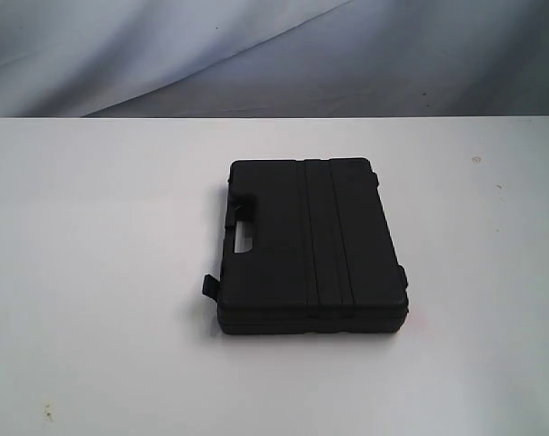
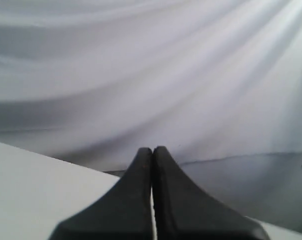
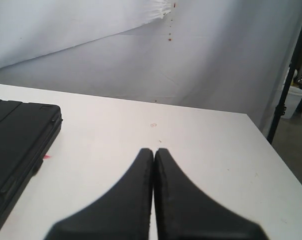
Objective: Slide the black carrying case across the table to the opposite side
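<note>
The black carrying case (image 1: 311,245) lies flat near the middle of the white table (image 1: 93,272), its handle cut-out facing left and its lid ribbed. Neither arm shows in the exterior view. My left gripper (image 2: 152,149) is shut with nothing between its fingers, above a corner of the table (image 2: 31,190) and facing the grey backdrop; the case is out of its view. My right gripper (image 3: 154,150) is also shut and empty above the table (image 3: 201,150), with the case (image 3: 16,145) off to one side and apart from it.
A grey cloth backdrop (image 1: 274,54) hangs behind the table's far edge. Beyond the table in the right wrist view stand a black stand pole (image 3: 286,90) and a white bucket (image 3: 293,100). Small specks (image 1: 475,160) mark the tabletop.
</note>
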Controlling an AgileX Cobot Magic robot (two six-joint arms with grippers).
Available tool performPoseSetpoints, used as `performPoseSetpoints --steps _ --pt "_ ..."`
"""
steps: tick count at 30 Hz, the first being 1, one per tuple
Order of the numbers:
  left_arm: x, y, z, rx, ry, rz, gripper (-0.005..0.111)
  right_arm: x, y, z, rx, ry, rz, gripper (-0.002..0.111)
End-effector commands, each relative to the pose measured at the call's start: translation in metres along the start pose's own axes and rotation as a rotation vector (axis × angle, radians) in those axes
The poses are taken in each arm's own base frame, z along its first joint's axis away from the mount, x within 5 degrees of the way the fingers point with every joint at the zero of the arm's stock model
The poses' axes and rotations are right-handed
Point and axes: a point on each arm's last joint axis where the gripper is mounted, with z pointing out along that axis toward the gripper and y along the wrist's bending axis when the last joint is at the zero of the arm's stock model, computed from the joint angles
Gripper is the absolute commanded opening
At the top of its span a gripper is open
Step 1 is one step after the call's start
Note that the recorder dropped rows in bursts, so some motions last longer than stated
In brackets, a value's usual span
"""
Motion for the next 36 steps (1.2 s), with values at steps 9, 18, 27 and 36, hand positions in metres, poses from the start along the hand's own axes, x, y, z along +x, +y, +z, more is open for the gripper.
performPoseSetpoints --steps 9,18,27,36 --pt "-0.094 -0.034 -0.016 0.073 -0.219 0.17 0.0 0.001 0.0 0.0 0.006 0.003 0.01 0.0" --pt "-0.153 -0.055 -0.029 0.026 -0.034 0.432 0.0 0.001 0.0 0.0 0.006 0.003 0.01 0.0" --pt "-0.159 -0.089 0.024 0.3 0.342 0.353 0.0 0.001 0.0 0.0 0.006 0.003 0.01 0.0" --pt "-0.133 -0.087 0.091 0.289 0.602 0.162 0.0 0.001 0.0 0.0 0.006 0.003 0.01 0.0"
